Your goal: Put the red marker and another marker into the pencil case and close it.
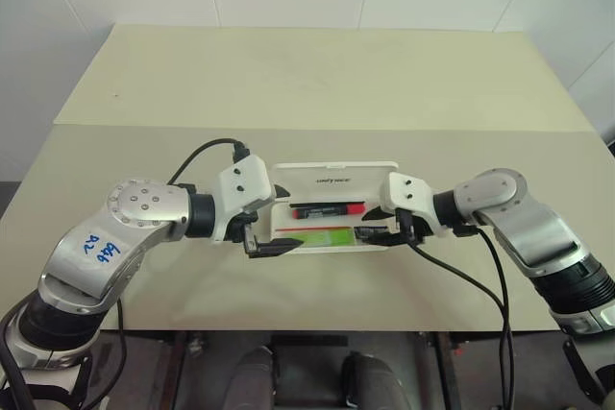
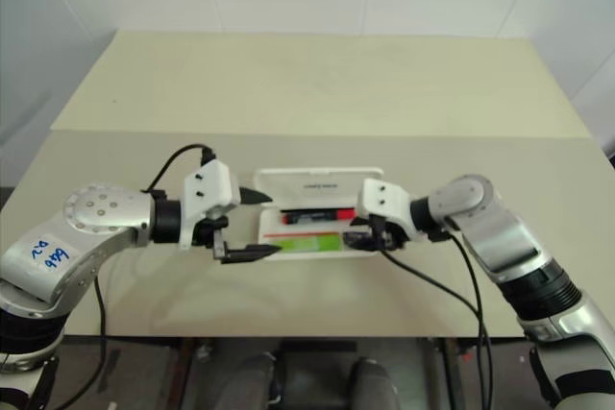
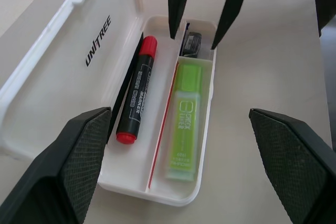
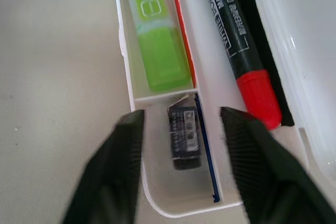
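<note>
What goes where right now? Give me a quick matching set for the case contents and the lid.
Things:
1. red marker
2. lime-green highlighter
3. small dark grey object
4. pencil case lid

States or places:
A. open, folded back
B. long compartment next to the lid
C. small end compartment, below the right claw
D. long compartment on the side away from the lid

Pairs: 1-B, 2-D, 3-C, 4-A
</note>
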Robot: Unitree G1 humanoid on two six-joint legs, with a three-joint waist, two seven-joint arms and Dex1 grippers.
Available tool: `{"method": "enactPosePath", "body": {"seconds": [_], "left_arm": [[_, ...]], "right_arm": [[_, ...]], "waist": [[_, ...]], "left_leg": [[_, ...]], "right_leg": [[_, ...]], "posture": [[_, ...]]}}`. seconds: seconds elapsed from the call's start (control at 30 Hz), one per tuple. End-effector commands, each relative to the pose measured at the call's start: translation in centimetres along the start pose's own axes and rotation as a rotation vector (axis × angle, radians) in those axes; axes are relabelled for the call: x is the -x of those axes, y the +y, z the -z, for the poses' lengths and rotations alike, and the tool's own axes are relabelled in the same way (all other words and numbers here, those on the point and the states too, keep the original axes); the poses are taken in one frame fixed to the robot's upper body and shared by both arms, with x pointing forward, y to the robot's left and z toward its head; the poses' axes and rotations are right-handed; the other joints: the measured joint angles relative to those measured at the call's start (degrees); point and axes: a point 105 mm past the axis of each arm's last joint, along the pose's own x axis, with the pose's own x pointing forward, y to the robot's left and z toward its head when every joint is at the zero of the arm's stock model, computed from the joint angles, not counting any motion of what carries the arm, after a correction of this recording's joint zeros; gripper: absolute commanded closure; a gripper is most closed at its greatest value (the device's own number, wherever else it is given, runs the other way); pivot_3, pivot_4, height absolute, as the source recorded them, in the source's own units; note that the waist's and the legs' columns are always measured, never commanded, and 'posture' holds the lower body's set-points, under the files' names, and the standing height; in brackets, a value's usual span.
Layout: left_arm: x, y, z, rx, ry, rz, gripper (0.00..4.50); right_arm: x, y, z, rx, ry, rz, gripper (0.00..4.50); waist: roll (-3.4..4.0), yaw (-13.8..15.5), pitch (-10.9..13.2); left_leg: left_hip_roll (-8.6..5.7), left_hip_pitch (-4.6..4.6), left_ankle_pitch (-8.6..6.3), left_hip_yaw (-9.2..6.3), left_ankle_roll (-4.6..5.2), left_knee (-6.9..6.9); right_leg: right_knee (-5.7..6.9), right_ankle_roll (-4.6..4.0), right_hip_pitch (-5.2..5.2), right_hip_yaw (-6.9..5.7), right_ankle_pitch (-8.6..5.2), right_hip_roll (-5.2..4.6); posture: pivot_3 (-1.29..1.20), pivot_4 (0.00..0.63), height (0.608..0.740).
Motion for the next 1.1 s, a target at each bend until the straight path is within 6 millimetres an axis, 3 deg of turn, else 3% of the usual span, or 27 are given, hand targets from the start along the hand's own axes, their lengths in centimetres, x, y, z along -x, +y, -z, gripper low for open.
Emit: {"method": "enactPosePath", "body": {"seconds": [0.03,0.07,0.1,0.3,0.43,0.63,0.73,0.83,0.97,1.1], "left_arm": [[0.6,0.0,-0.9,-0.037,-0.023,-0.016,0.0],[0.7,0.0,-1.0,-0.04,-0.026,-0.014,0.0],[0.7,0.0,-1.1,-0.042,-0.029,-0.01,0.0],[1.4,-0.1,-2.6,-0.076,-0.102,0.017,0.0],[3.8,1.9,-4.7,-0.102,-0.19,-0.035,0.0],[5.8,6.0,-4.1,-0.1,-0.15,-0.172,0.0],[5.7,7.9,-4.0,-0.065,-0.172,-0.223,0.0],[4.8,9.6,-3.8,-0.023,-0.188,-0.245,0.0],[3.5,12.0,-3.0,0.044,-0.223,-0.287,0.93],[1.3,12.1,-1.5,0.102,-0.238,-0.244,2.23]], "right_arm": [[0.9,-0.3,-0.9,0.045,-0.013,0.006,0.47],[1.1,-0.2,-0.9,0.046,-0.015,0.003,0.09],[1.2,-0.2,-0.9,0.046,-0.017,-0.001,0.03],[3.4,0.5,-1.4,0.024,-0.082,-0.019,0.03],[7.7,0.4,-2.2,-0.1,-0.288,0.033,0.03],[12.5,-0.3,-4.0,-0.15,-0.512,0.16,0.03],[13.6,-0.4,-4.9,-0.14,-0.561,0.196,0.03],[13.4,0.7,-6.2,-0.107,-0.56,0.174,0.03],[13.2,0.9,-7.2,-0.053,-0.521,0.21,0.0],[13.3,1.3,-8.6,-0.014,-0.542,0.205,0.0]], "waist": [[0.0,0.0,0.0],[0.0,0.0,0.0],[0.0,0.0,0.0],[0.0,0.1,0.0],[-0.02,0.3,0.0],[-0.01,-0.2,0.0],[-0.01,-0.1,0.0],[-0.02,0.2,0.0],[-0.02,0.2,0.0],[-0.03,0.0,0.0]], "left_leg": [[0.0,0.0,0.0,0.0,0.0,0.0],[0.0,0.0,0.0,0.0,0.0,0.0],[0.0,0.0,0.0,0.0,0.0,0.0],[0.01,-0.01,0.0,-0.01,0.0,0.0],[0.0,-0.03,0.0,-0.09,0.0,0.03],[0.02,0.07,0.0,-0.05,0.0,-0.05],[0.01,0.04,0.0,-0.04,0.0,-0.04],[0.01,0.02,0.0,-0.04,0.0,-0.02],[-0.01,0.0,0.0,-0.03,0.0,0.03],[0.0,-0.01,0.0,-0.02,0.0,0.0]], "right_leg": [[0.0,0.0,0.0,0.0,0.0,0.0],[0.01,0.0,0.0,0.0,0.0,0.0],[0.01,0.0,0.0,0.0,0.0,0.0],[0.0,0.0,0.0,-0.01,0.0,0.0],[-0.04,0.0,0.07,-0.11,0.0,-0.01],[-0.03,-0.02,0.09,-0.1,0.01,0.02],[-0.03,-0.01,0.06,-0.09,0.01,0.02],[-0.02,-0.01,0.06,-0.1,0.01,0.02],[-0.01,-0.01,0.06,-0.1,0.01,0.01],[0.0,-0.01,0.02,-0.09,0.01,0.01]], "posture": [[0.0,0.15,0.74],[0.0,0.15,0.74],[0.0,0.15,0.74],[0.0,0.15,0.74],[0.0,0.15,0.74],[0.0,0.15,0.74],[0.0,0.15,0.74],[0.0,0.15,0.74],[0.0,0.15,0.74],[0.0,0.15,0.74]]}}
